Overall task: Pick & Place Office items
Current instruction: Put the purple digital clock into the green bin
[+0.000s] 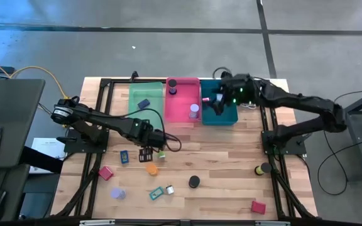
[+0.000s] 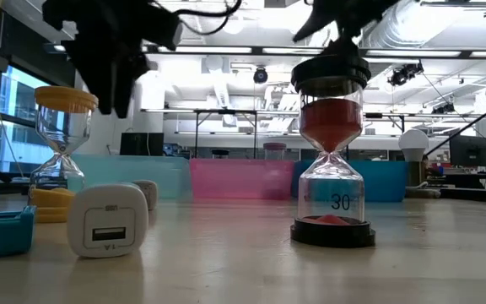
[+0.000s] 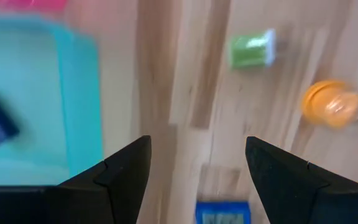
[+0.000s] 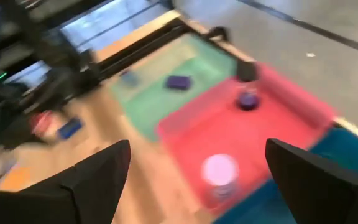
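Office items lie scattered on the wooden table: a blue item, a green one, an orange one, a red block and a black cylinder. My left gripper hangs open over the table between them, pointing down, nothing between its fingers; the blue item lies just below it. My right gripper stands open and empty above the teal tray, looking across the pink tray and green tray.
The green tray holds a dark blue block. In the pink tray stand a lilac cylinder and a purple item. Near the front stand a red-sand hourglass, a yellow hourglass and a white charger.
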Available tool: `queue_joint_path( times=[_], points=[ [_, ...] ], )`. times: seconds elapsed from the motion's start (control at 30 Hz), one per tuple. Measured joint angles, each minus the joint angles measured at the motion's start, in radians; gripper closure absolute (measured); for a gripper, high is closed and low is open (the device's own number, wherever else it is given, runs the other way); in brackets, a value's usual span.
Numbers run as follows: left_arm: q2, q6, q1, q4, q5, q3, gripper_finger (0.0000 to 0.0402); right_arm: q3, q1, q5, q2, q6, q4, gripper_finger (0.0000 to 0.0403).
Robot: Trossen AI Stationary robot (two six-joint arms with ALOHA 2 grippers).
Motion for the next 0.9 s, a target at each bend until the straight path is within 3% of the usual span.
queue_joint_path(
  times=[0.2, 0.47, 0.67, 0.9],
  points=[
    [-0.002, -0.069, -0.040, -0.110, -0.004, 0.000, 0.0147, -0.001, 0.209, 0.069, 0.008, 0.046, 0.068, 0.0041],
    [-0.085, -0.133, -0.191, -0.135, -0.004, 0.000, 0.0147, -0.001, 0.461, 0.349, 0.011, -0.083, 0.205, 0.0041],
    [-0.175, -0.187, -0.335, -0.132, -0.052, 0.000, 0.0147, -0.001, 0.541, 0.385, 0.031, -0.141, 0.253, 0.0041],
    [-0.194, -0.320, -0.467, -0.131, -0.112, 0.000, 0.0147, -0.001, 0.551, 0.393, 0.064, -0.137, 0.253, 0.0041]
  ],
)
